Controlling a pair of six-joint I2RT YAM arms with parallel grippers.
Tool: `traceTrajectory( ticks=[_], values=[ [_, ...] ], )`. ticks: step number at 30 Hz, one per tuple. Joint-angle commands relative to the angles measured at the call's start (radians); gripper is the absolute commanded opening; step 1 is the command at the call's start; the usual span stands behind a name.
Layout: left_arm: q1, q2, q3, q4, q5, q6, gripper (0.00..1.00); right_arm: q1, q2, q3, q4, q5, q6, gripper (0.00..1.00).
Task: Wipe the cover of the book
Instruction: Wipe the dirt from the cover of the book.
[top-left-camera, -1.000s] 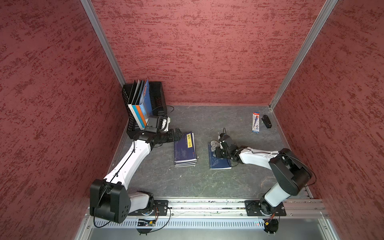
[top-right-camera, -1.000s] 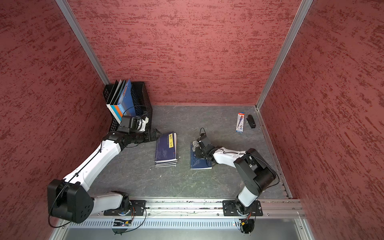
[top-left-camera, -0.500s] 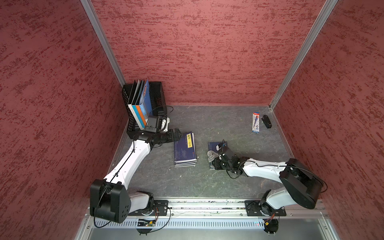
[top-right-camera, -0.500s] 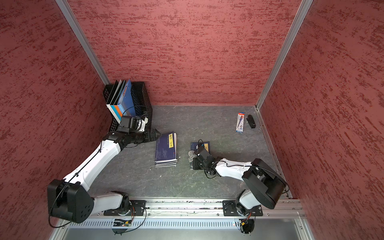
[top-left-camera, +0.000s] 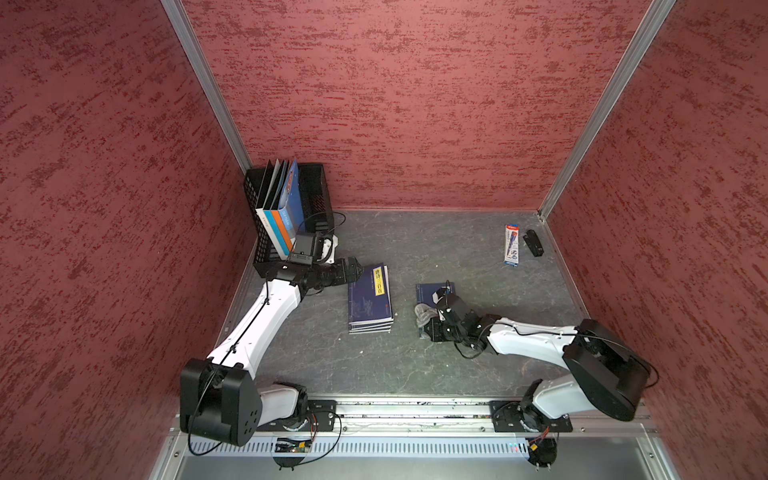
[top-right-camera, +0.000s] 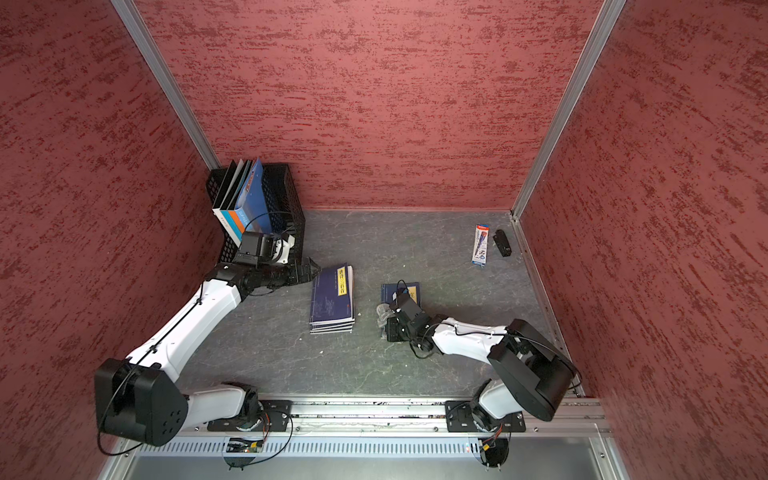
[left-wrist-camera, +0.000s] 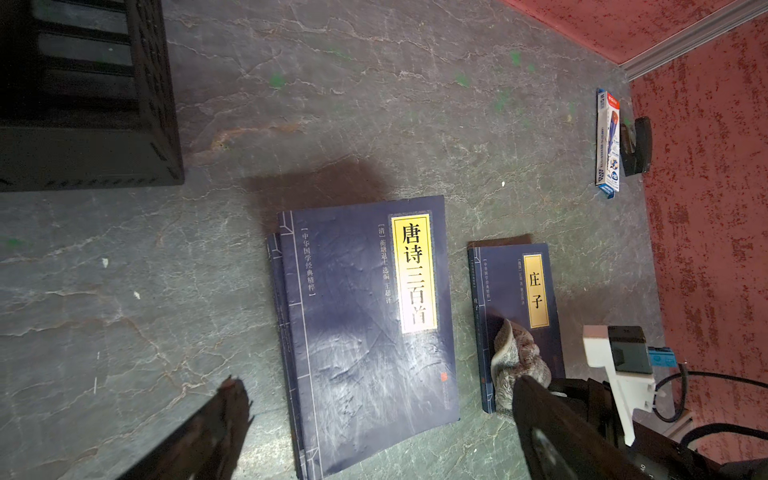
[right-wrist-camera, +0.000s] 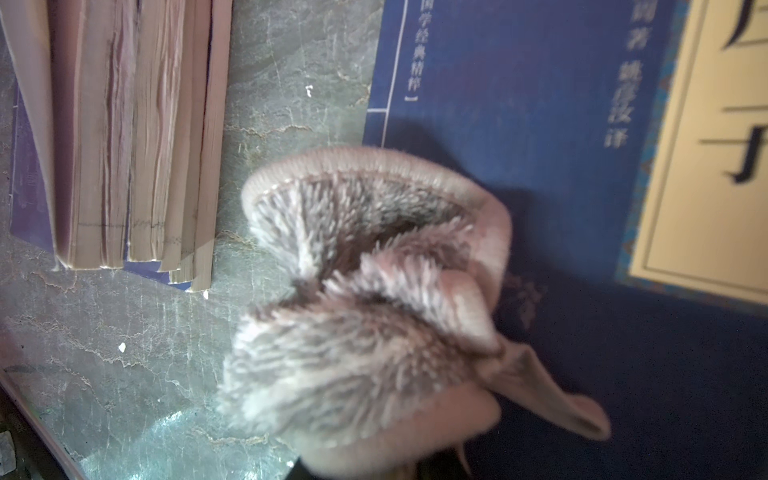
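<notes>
A small dark blue book with a yellow title label lies flat on the table right of centre, seen also in the left wrist view. My right gripper is low over its near left part, shut on a fuzzy grey cloth. The cloth rests on the book's cover and hangs over its left edge onto the table. The cloth hides the right fingers. My left gripper stands open at the far left corner of a stack of larger blue books, holding nothing.
A black crate with upright books stands in the far left corner, just behind the left wrist. A pen box and a small black object lie at the far right. Red walls close in three sides.
My right gripper has dragged the cloth over the small book's cover from its far part toward its near left corner. The left arm has stayed still.
</notes>
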Motion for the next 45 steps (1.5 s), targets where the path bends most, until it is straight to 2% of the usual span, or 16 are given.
traceTrajectory(
  ticks=[1, 8, 16, 20, 23, 30, 36, 39, 42, 45],
  values=[
    [0.008, -0.021, 0.014, -0.02, -0.013, 0.011, 1.0, 0.014, 0.07, -0.019, -0.158, -0.013, -0.007, 0.21],
    [0.011, -0.049, 0.01, -0.035, -0.023, 0.009, 1.0, -0.074, 0.139, 0.032, -0.126, 0.021, -0.062, 0.21],
    [0.011, -0.09, -0.014, -0.03, -0.022, -0.017, 1.0, -0.215, 0.338, 0.233, -0.049, -0.012, -0.177, 0.2],
    [0.011, -0.094, -0.015, -0.034, -0.025, -0.016, 1.0, -0.244, 0.427, 0.35, -0.059, -0.027, -0.213, 0.19],
    [0.01, -0.095, -0.014, -0.036, -0.026, -0.013, 1.0, -0.248, 0.438, 0.382, -0.075, -0.027, -0.227, 0.19],
    [0.012, -0.091, -0.024, -0.023, -0.027, -0.012, 1.0, -0.226, 0.272, 0.187, -0.078, -0.05, -0.175, 0.19],
    [0.012, -0.066, -0.016, -0.011, -0.018, -0.014, 1.0, -0.112, 0.129, -0.004, -0.101, -0.068, -0.073, 0.2],
    [0.012, -0.065, -0.014, -0.011, -0.022, -0.012, 1.0, -0.087, 0.069, -0.084, -0.078, -0.079, -0.009, 0.2],
    [0.012, -0.066, -0.021, -0.01, -0.023, -0.012, 1.0, -0.088, 0.053, -0.083, -0.079, -0.042, -0.002, 0.2],
    [0.012, -0.057, -0.023, -0.01, -0.023, -0.006, 1.0, -0.113, 0.125, 0.017, -0.091, 0.0, -0.058, 0.21]
  ],
)
